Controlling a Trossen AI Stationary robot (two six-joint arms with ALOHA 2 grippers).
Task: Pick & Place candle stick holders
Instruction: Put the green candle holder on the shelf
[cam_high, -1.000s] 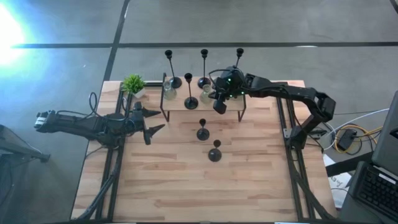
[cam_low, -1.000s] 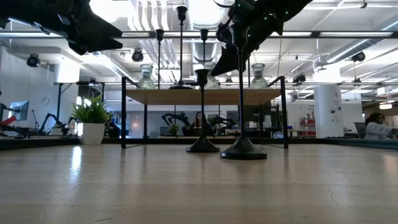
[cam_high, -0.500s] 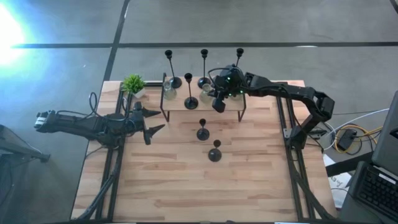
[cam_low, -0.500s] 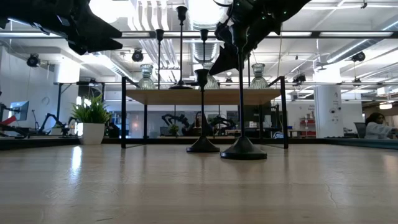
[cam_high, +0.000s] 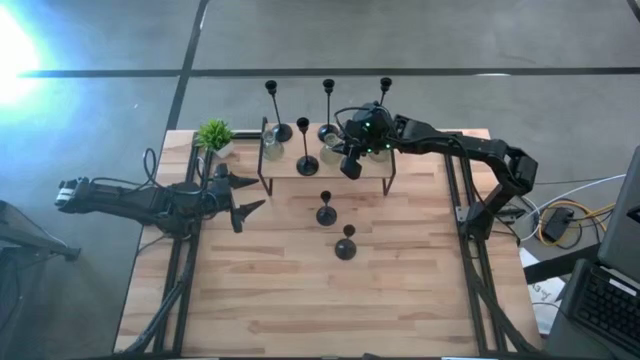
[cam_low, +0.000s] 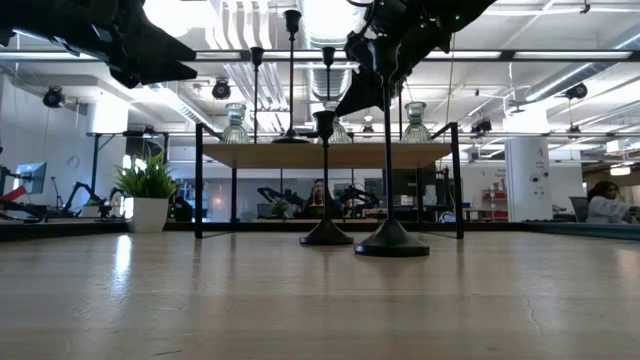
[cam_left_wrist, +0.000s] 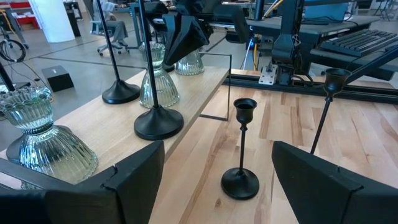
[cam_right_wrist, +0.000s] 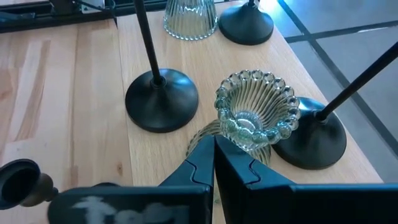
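Bare planks fill the lower half of the high view. Mid-frame stand two black holders on the table (cam_high: 250, 300): one (cam_high: 345, 244) nearer, one (cam_high: 325, 211) behind. At left centre the left gripper (cam_high: 243, 205) waits, fingers spread apart. Farther up, on the raised shelf (cam_high: 290, 166), stand more black holders (cam_high: 306, 160) and ribbed glass holders (cam_right_wrist: 256, 115); a potted plant (cam_high: 214, 136) sits upper left. The right gripper (cam_high: 350, 166) hovers over the shelf, fingers pressed together just short of a glass holder. Judging by this, the approach step is in hand; next, the fingers must part and straddle the cup.
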